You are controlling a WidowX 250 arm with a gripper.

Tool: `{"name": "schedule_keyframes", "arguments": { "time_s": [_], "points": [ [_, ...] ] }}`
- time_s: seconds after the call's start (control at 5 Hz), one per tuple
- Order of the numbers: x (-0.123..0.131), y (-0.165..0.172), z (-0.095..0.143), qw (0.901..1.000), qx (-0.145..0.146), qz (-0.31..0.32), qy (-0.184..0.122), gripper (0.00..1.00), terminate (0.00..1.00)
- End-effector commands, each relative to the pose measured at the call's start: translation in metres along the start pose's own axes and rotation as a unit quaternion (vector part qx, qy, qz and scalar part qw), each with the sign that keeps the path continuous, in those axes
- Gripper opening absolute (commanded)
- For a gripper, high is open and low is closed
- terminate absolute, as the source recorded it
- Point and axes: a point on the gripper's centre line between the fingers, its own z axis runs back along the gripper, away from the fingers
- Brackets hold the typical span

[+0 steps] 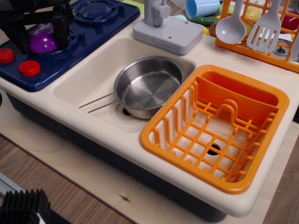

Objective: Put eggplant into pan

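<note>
Eggplant [42, 42] sits on the near burner of the dark blue toy stove [93, 28], at the far left of the play kitchen. The black tool [39, 32] straddles it, one finger [18, 35] on its left side and the other [60, 30] on its right; both appear to touch the purple body, pinching it between them. Two red knobs [29, 68] lie on the stove's front edge, just below the eggplant. To the right, well apart, the pan [148, 85] lies in the cream sink [88, 77], its wire handle [96, 103] pointing left. Beside the pan, an orange dish rack [216, 126] fills the right basin. A grey faucet [163, 25] stands behind the sink. No writing or brand can be read anywhere.
</note>
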Motion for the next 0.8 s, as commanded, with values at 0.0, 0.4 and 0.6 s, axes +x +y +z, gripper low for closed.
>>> {"name": "schedule_keyframes", "arguments": {
  "time_s": [0.0, 0.4, 0.6],
  "points": [
    [0.004, -0.006, 0.016, 0.9999, 0.004, -0.003, 0.011, 0.0, 0.0],
    [-0.012, -0.023, 0.037, 0.9999, -0.011, -0.006, 0.011, 0.0, 0.0],
    [-0.031, -0.05, 0.043, 0.9999, -0.016, 0.003, -0.005, 0.0, 0.0]
  ]
}}
